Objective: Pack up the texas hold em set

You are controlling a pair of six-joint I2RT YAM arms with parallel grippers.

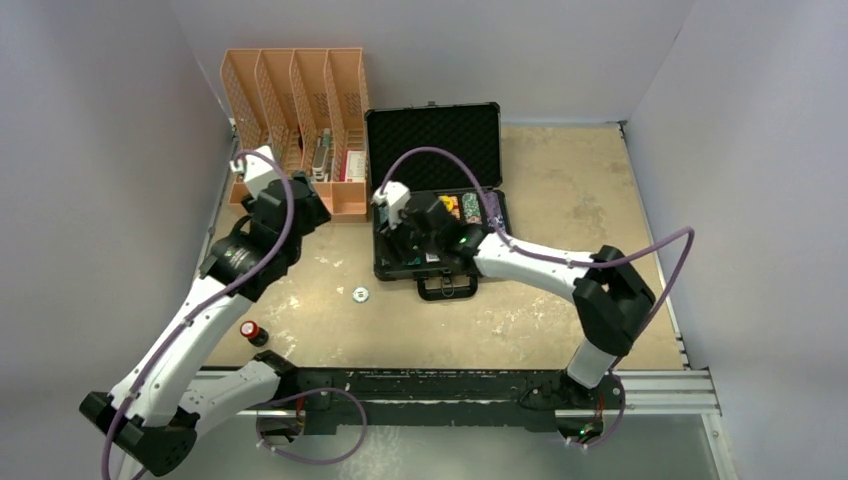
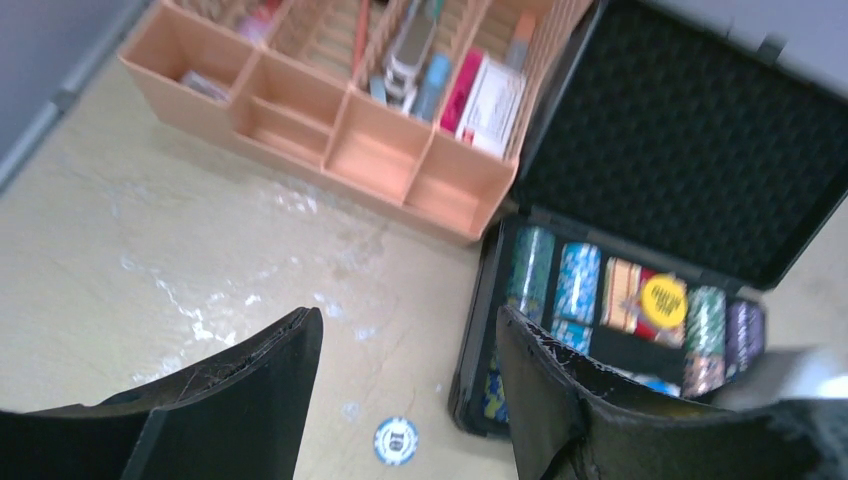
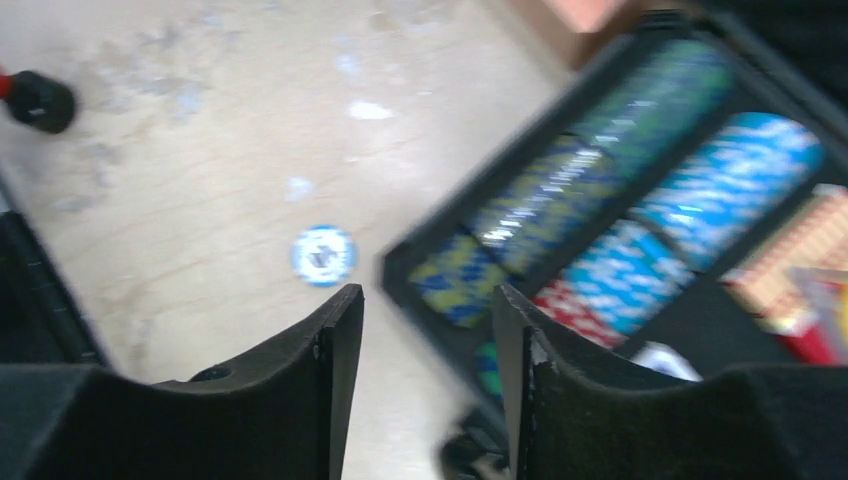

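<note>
One stray chip lies on the worktop, lower left of the open case. My left fingers and right fingers gape wide, empty; next, I reckon, comes pinching it up.

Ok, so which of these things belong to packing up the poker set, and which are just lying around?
Part of the job: open black hard case with foam-lined lid; rows of multicoloured poker chips inside it; loose blue-and-white round disc lying outside the case.
Just lying about: orange slotted plastic file organiser; small red-and-black bottle.
</note>
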